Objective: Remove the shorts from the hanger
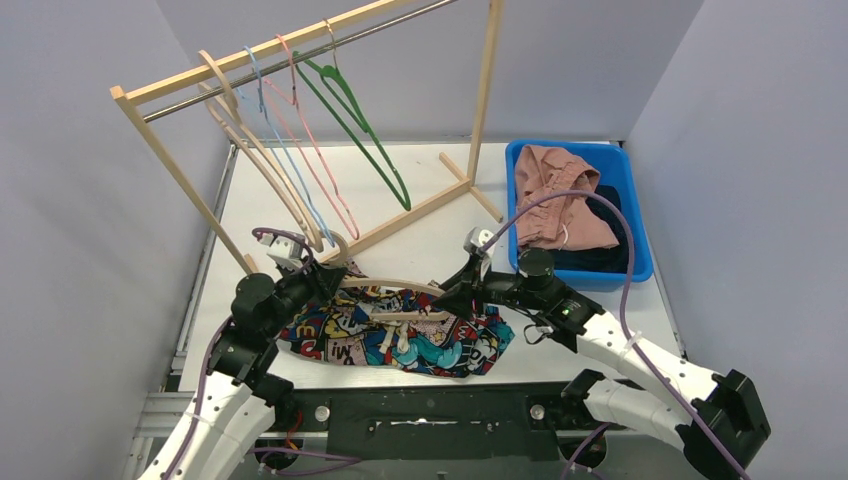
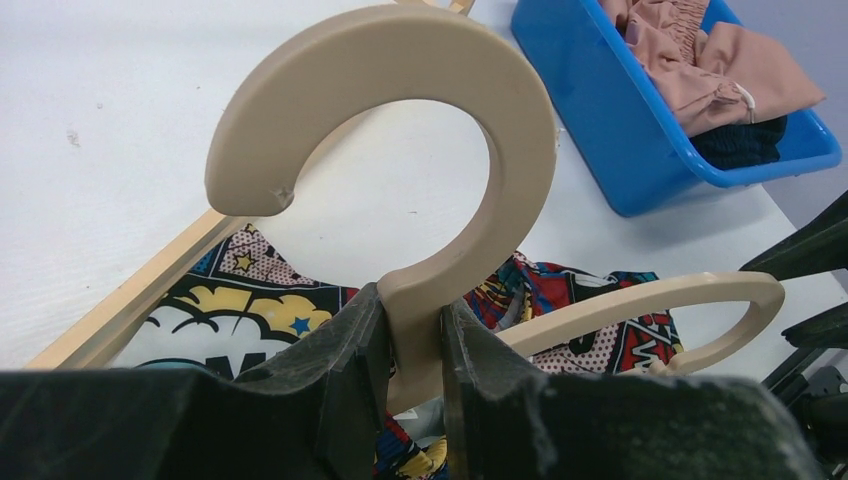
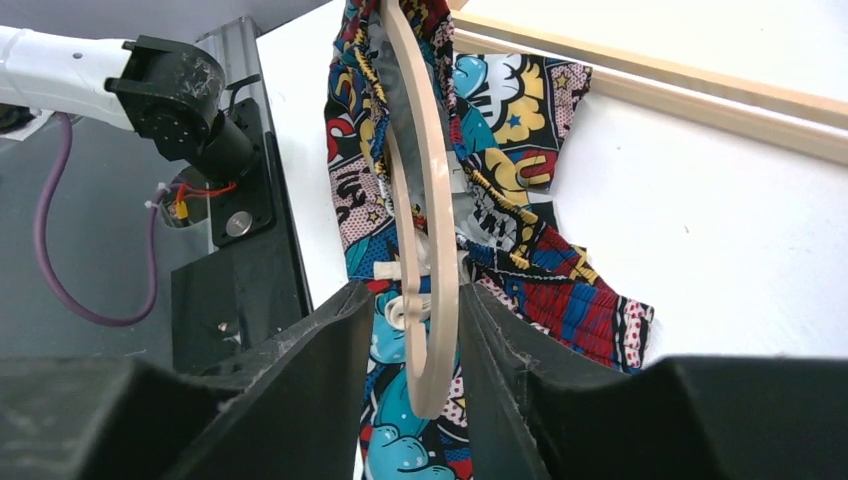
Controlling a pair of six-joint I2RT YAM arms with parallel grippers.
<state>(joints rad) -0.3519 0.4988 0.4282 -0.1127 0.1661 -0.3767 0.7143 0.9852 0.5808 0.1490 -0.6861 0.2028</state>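
With the left hand point(image 2: 413, 335) clamped on the beige hanger point(image 2: 505, 130) at its hook neck and the right hand point(image 3: 432, 335) seemingly pinching one arm, the comic-print shorts point(image 1: 450, 350) on the surface point(image 1: 420, 185) between them wanted easing off sideways

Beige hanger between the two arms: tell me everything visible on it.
The hanger is beige, smooth and plastic-looking, with a thick flat C-shaped hook, curved shoulders and a thinner inner bar. It is held up above the comic-print shorts near the front edge of the table, hook toward the left arm. The left hand pinches its neck just below the hook. The right hand straddles its far end, grip unclear. The shorts are bunched below it.
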